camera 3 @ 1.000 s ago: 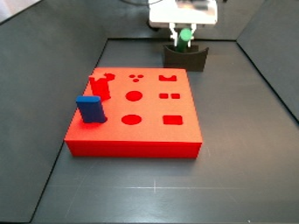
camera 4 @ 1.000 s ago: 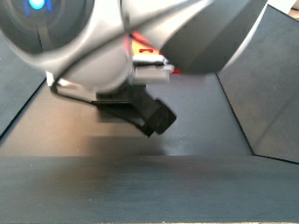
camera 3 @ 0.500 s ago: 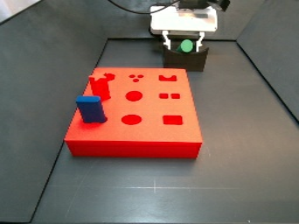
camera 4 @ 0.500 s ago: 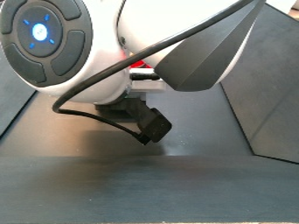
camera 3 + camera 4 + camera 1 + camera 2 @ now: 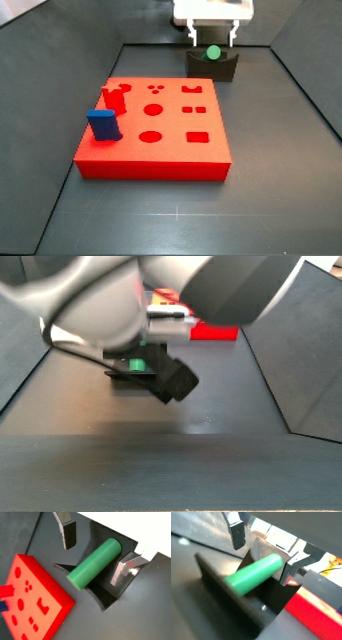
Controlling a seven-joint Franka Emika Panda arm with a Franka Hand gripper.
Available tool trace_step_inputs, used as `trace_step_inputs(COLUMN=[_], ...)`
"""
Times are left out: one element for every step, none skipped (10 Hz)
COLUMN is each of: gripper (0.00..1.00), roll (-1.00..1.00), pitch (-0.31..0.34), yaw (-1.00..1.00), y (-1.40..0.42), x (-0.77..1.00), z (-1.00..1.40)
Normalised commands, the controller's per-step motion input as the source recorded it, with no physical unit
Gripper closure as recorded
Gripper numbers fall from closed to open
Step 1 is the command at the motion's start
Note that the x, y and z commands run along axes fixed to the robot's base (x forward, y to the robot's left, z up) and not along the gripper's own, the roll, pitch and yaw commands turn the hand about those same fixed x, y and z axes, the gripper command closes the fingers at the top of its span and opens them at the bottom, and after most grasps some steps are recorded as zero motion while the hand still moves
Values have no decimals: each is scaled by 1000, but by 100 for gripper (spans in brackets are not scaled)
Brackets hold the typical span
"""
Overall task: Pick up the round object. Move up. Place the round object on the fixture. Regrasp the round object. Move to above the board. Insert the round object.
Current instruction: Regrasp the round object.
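The round object, a green peg (image 5: 93, 563), lies in the notch of the dark fixture (image 5: 107, 594); it also shows in the wrist view (image 5: 252, 574) and both side views (image 5: 213, 52) (image 5: 134, 363). My gripper (image 5: 95, 547) is open, just above the peg, its silver fingers (image 5: 68, 533) standing apart on either side of it without touching. In a side view the gripper (image 5: 213, 32) hovers over the fixture (image 5: 214, 66) at the back. The red board (image 5: 154, 128) with shaped holes lies in the middle of the floor.
A blue block (image 5: 102, 124) and a red peg (image 5: 115, 98) stand on the board's left part. Dark walls enclose the floor. The arm's body (image 5: 160, 296) fills much of a side view, hiding most of the board there.
The gripper has let go of the green peg, opened, and risen; the peg now rests in the fixture's notch.
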Motion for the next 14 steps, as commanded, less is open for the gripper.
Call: trace_step_inputs(gripper=[0, 0, 0, 0, 0, 0, 0, 0, 0, 0, 0, 0, 0, 0], roll=[56, 46, 42, 43, 1000, 1000, 1000, 1000, 1000, 1000, 1000, 1000, 1000, 1000], pitch=[74, 102, 112, 122, 65, 59, 51, 39, 35, 33, 32, 29, 29, 26], yaw=[51, 26, 14, -12, 6, 5, 4, 3, 3, 3, 3, 3, 3, 4], y=[0, 2, 4, 8, -1000, -1000, -1000, -1000, -870, -641, -514, -259, -62, 5], x=[-36, -30, -26, -22, -90, -90, -106, -137, -115, -67, -51, -19, -25, -34], z=[925, 685, 568, 326, 968, 878, 859, 777, 591, 297, 147, 30, 50, 41])
